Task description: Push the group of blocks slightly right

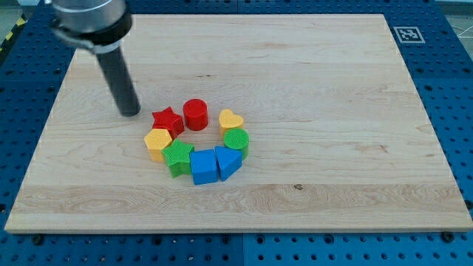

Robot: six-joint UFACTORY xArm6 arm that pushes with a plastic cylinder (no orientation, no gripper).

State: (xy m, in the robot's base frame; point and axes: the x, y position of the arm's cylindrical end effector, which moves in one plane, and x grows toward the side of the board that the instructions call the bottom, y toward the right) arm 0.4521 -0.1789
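Observation:
A ring of blocks sits near the board's middle: a red star [168, 119], a red cylinder [195, 114], a yellow heart [230, 120], a green cylinder [236, 140], a blue triangular block [228, 160], a blue cube [203, 165], a green star-like block [177, 157] and a yellow hexagonal block [157, 141]. My tip [131, 112] stands on the board just left of the red star, a small gap apart from it, up-left of the yellow hexagonal block.
The wooden board [332, 111] lies on a blue perforated table [458, 89]. A black-and-white marker tag [408, 33] sits at the board's top right corner.

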